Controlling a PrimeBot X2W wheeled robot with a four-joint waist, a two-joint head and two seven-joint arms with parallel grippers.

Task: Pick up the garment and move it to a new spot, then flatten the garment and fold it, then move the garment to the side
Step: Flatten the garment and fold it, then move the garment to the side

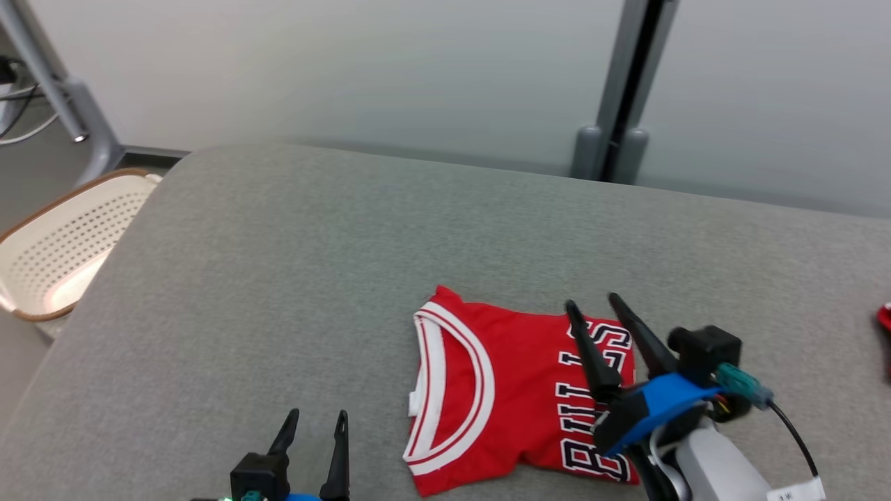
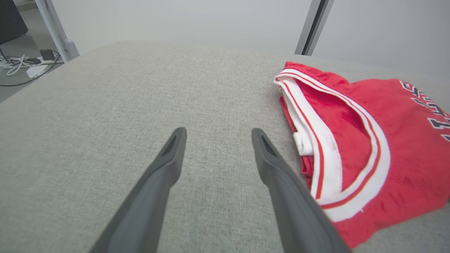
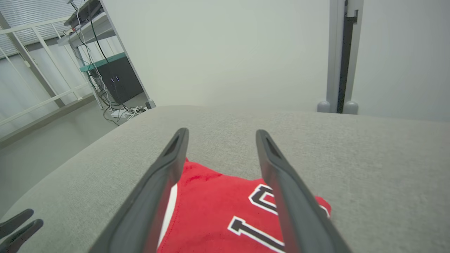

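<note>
The garment (image 1: 505, 400) is a red jersey with white trim and dark lettering, lying folded on the grey padded table (image 1: 313, 264) at the near right. My right gripper (image 1: 594, 305) hovers above its lettered half, open, nothing between its fingers; the right wrist view looks out level over the garment (image 3: 218, 214) between the open right gripper (image 3: 220, 133). My left gripper (image 1: 317, 416) stands open over bare table, left of the jersey's collar. In the left wrist view the open left gripper (image 2: 218, 131) points past the garment (image 2: 369, 147), which lies apart to its right.
A cream perforated basket (image 1: 62, 243) stands on the floor beyond the table's left edge. A grey post (image 1: 623, 90) rises behind the table. A small red thing (image 1: 884, 320) shows at the right edge. Cables and shelving (image 3: 105, 73) stand at the left.
</note>
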